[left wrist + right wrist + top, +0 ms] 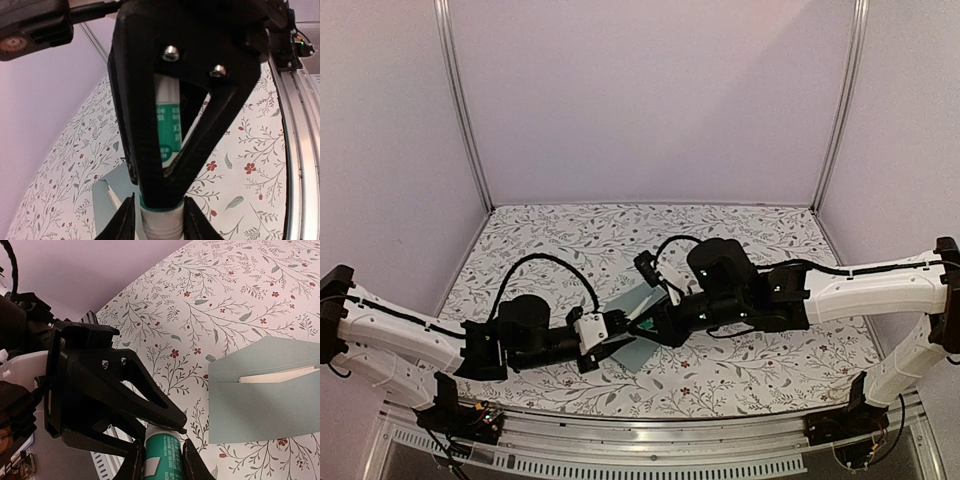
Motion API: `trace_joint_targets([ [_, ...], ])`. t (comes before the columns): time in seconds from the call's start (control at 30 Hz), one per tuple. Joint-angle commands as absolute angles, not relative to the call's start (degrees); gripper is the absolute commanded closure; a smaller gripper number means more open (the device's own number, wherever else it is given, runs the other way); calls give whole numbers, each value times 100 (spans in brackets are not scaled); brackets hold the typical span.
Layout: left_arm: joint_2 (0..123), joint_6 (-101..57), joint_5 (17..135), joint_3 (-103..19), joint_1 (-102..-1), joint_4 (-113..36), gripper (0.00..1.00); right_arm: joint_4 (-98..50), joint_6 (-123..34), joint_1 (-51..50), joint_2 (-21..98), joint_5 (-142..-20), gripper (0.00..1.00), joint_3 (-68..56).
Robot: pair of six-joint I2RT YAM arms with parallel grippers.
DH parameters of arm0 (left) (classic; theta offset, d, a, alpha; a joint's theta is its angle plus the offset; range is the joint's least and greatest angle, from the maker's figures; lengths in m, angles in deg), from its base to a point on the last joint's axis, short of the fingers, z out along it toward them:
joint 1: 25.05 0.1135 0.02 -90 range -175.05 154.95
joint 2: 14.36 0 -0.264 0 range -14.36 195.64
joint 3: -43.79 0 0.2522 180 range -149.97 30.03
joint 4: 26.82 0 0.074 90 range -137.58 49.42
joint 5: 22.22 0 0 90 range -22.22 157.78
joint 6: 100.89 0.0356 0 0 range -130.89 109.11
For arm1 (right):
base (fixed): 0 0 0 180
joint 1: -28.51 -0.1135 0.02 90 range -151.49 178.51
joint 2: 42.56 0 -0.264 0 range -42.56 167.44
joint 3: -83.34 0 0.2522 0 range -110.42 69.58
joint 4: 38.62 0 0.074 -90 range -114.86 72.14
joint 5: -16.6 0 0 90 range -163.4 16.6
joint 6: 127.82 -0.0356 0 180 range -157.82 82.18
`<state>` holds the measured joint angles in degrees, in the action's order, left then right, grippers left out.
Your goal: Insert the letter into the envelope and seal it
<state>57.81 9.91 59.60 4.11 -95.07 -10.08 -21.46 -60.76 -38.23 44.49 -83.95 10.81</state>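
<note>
- Left gripper (159,222) seems to pinch the white ridged end of the glue stick (167,130), one finger on each side; we cannot rule out a slight gap on one side.
- Right gripper (162,460) is clamped on the stick's teal body, so both arms hold the same stick between them, well above the table (225,290).
- We see the envelope (260,400) lying flat on the floral cloth, below the two grippers and touched by neither.
- We see the letter (275,375) already tucked inside, only a cream strip showing at the pocket's mouth.
- We judge the insertion step done and the sealing step in hand: the two-handed hold looks like work on the stick's cap, though we cannot tell if the cap is on or off.
- We cannot make out the flap clearly in any view.
- Next, we think, the arms must pull straight apart along the stick, one gripping hard so it does not slip.
- After that, one gripper needs to bring the glue end down to the flap edge while the other steadies the envelope, then the flap is folded and pressed.
</note>
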Motion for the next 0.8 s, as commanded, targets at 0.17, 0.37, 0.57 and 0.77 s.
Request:
trace_joint_targets([
  [0.17,5833,994,5928,305,-9555,-1038,84,-2006,-6019,-3833,4533,-8204,100,852],
  [0.37,5853,1028,5925,300,-9554,-1044,95,-1938,-6011,-3832,4470,-8104,100,849],
  [0.57,5965,1070,5936,280,-9557,-1058,100,-1697,-5941,-3831,4193,-7879,100,811],
  [0.77,5983,1065,5936,282,-9548,-1044,100,-1411,-5848,-3798,3715,-7638,100,875],
])
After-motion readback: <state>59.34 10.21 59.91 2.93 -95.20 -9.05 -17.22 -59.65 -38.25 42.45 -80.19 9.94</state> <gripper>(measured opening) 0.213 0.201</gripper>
